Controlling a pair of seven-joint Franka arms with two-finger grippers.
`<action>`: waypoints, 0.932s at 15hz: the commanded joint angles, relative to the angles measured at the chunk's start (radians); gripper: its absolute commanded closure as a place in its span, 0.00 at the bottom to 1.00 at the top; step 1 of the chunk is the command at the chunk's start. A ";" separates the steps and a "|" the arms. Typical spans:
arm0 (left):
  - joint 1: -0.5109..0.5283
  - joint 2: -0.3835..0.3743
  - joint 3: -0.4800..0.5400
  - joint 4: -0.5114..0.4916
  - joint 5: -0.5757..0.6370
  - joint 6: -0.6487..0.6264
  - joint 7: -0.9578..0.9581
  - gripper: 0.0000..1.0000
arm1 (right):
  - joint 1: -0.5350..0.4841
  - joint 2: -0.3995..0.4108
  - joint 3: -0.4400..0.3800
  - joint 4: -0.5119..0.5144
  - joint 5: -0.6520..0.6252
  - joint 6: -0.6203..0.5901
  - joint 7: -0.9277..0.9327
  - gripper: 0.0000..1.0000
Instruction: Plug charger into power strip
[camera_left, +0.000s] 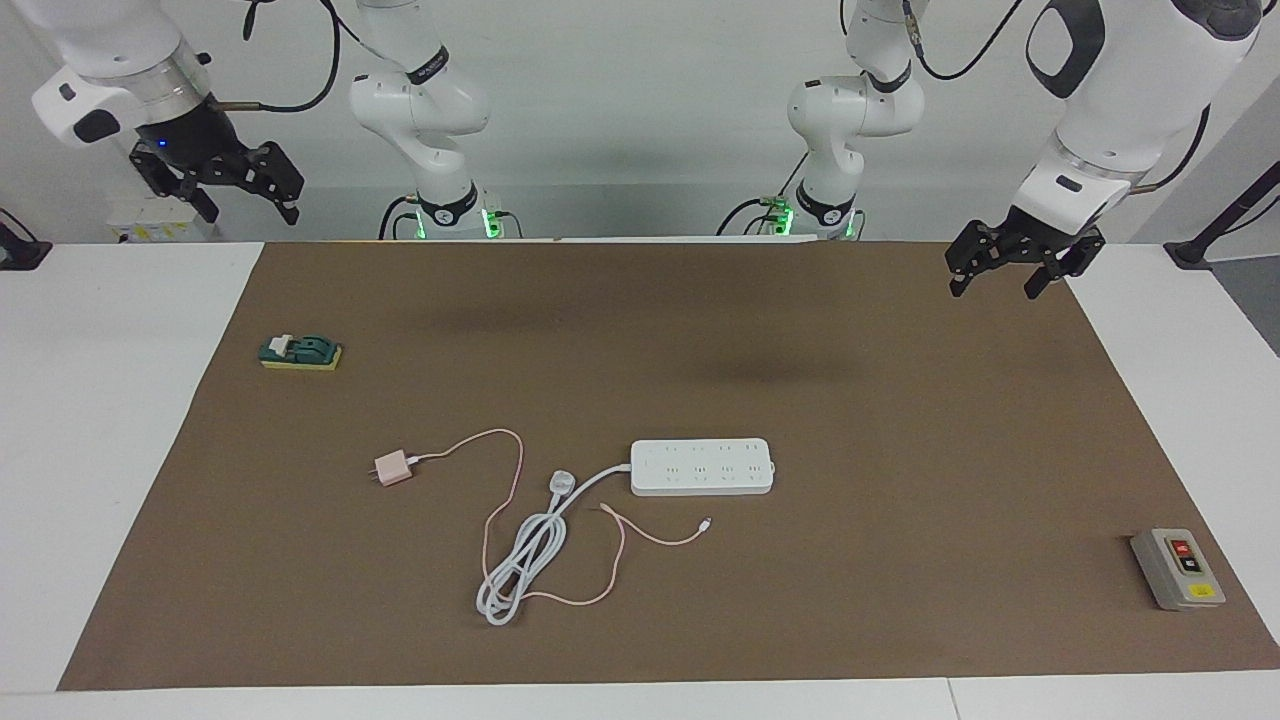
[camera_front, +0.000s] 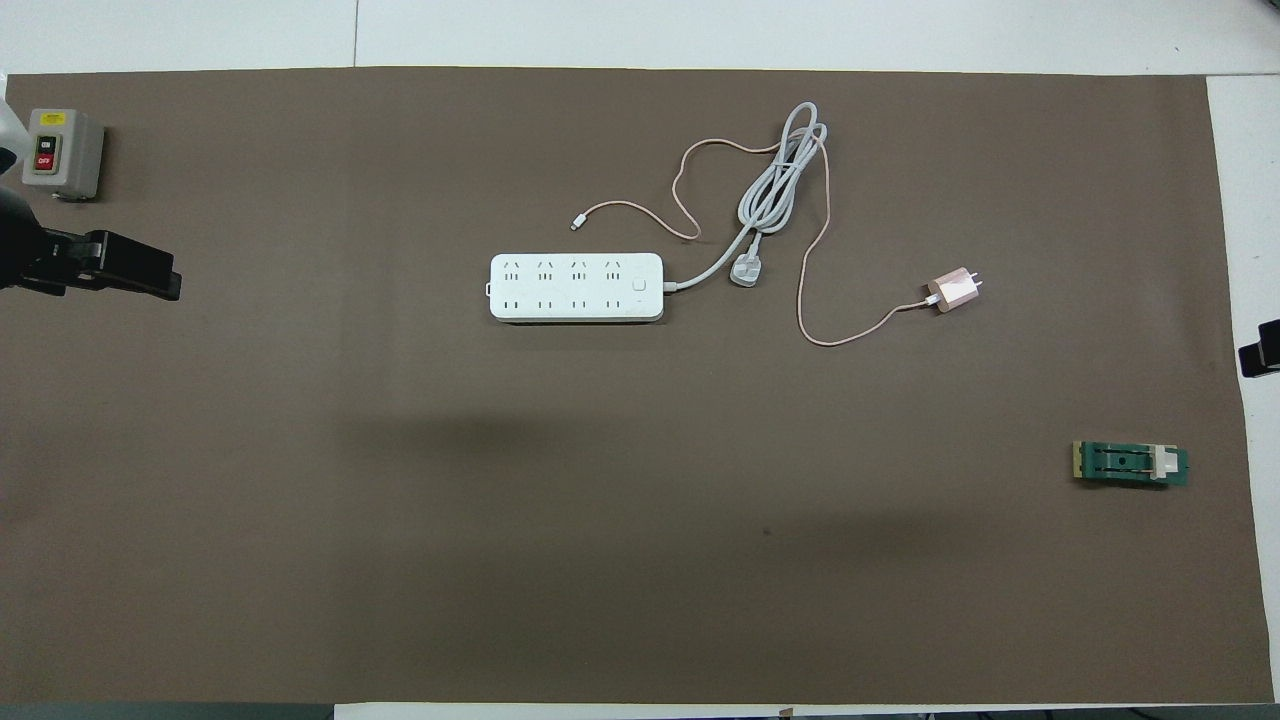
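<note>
The pale pink charger (camera_left: 393, 468) (camera_front: 955, 290) lies on the brown mat, its thin pink cable (camera_left: 515, 470) looping away from it. The white power strip (camera_left: 703, 466) (camera_front: 575, 287) lies flat beside it, toward the left arm's end, sockets up and nothing plugged in. My left gripper (camera_left: 993, 288) (camera_front: 165, 283) hangs open and empty over the mat's corner at the left arm's end. My right gripper (camera_left: 248, 207) (camera_front: 1260, 358) is raised, open and empty, over the bare table edge at the right arm's end. Both are far from the charger.
The strip's white three-pin plug (camera_left: 562, 483) and coiled thick cord (camera_left: 520, 565) lie between charger and strip, crossed by the pink cable. A green block on a yellow base (camera_left: 300, 351) sits toward the right arm's end. A grey switch box (camera_left: 1177, 568) sits at the left arm's end.
</note>
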 joint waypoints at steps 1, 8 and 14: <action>-0.004 -0.023 0.002 -0.030 0.008 0.030 0.009 0.00 | -0.017 -0.016 0.002 -0.042 0.007 0.015 0.066 0.00; -0.007 -0.028 -0.004 -0.039 -0.001 0.019 -0.043 0.00 | -0.054 0.095 0.002 -0.051 0.131 0.065 0.325 0.00; -0.006 -0.049 -0.006 -0.082 -0.165 0.022 -0.051 0.00 | -0.092 0.229 0.000 -0.049 0.259 0.169 0.523 0.00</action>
